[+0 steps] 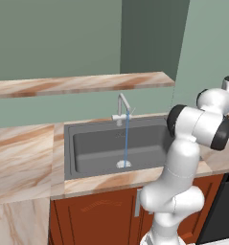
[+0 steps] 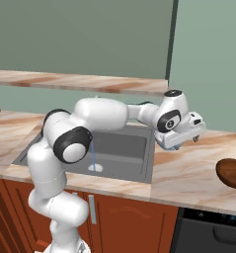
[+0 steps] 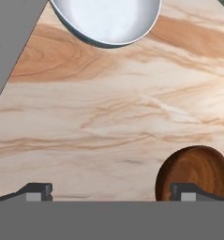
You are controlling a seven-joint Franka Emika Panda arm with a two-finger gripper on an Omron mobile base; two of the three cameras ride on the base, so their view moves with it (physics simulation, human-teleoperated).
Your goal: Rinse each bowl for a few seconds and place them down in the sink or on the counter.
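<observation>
Two bowls (image 3: 108, 21) (image 3: 197, 171), one sink (image 1: 116, 146), one faucet (image 1: 121, 107), one shelf (image 1: 77, 84).

No readable text, label, brand, number or sign appears on anything here.

Water stream (image 1: 126, 139) into sink (image 1: 94, 148)

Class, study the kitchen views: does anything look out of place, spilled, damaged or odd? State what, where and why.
One thing stands out: the faucet is running, a thin stream falling onto the drain of the sink with no bowl under it. The pale bowl and brown bowl sit upright on the counter under the open claw. Nothing is spilled or damaged.
</observation>
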